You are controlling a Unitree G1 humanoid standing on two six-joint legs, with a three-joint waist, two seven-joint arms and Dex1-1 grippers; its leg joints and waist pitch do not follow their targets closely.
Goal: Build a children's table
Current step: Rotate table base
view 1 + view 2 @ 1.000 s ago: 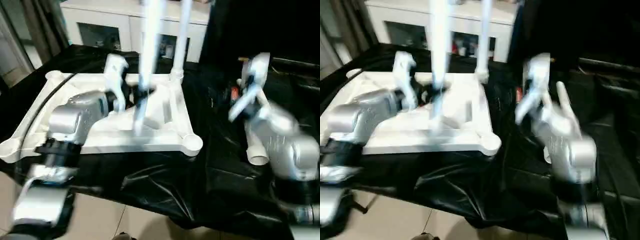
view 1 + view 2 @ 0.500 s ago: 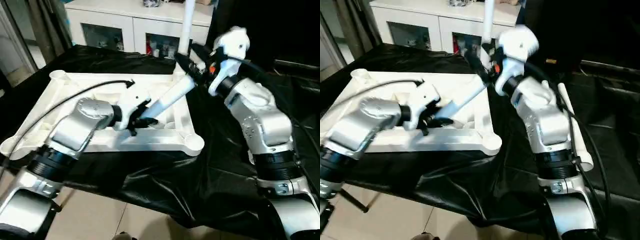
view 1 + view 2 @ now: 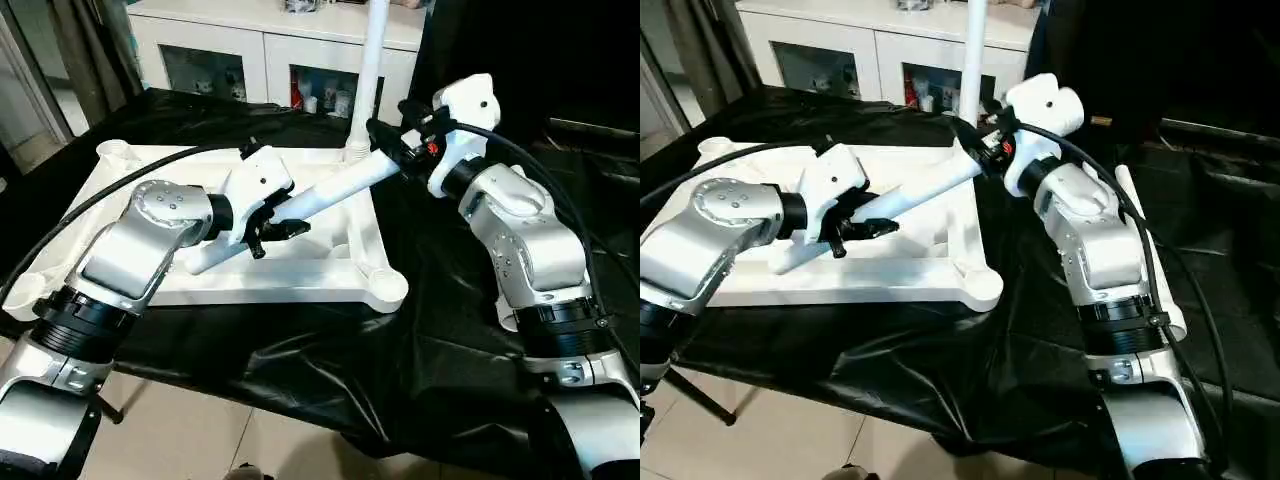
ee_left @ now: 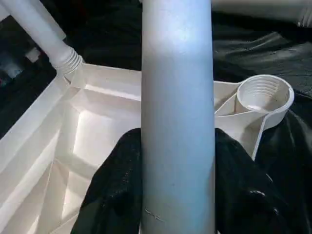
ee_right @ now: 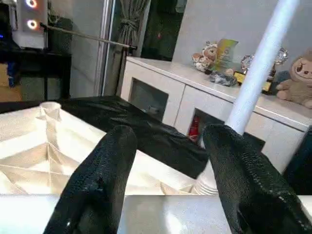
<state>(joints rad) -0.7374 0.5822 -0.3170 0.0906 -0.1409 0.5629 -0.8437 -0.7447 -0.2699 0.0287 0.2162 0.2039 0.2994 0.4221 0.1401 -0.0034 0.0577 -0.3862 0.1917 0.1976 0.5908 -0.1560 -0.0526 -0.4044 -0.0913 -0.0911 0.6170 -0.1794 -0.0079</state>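
Leg (image 3: 366, 60) upright in tabletop (image 3: 330, 270) socket

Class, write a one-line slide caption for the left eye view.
Both grippers, left and right, hold one white leg slanted over the upturned tabletop; another leg already stands in a far corner socket.

tabletop (image 3: 330, 270) lies underside up on the cloth (image 3: 330, 370) in front of you | 1 leg (image 3: 367, 70) upright in far-right socket | 2nd leg (image 3: 310, 200) slants over tabletop, btwn left gripper (image 3: 268, 222) & right gripper (image 3: 392, 152) | 3rd leg (image 3: 1145, 250), prob., on cloth at right | cabinet (image 3: 250, 50) behind.
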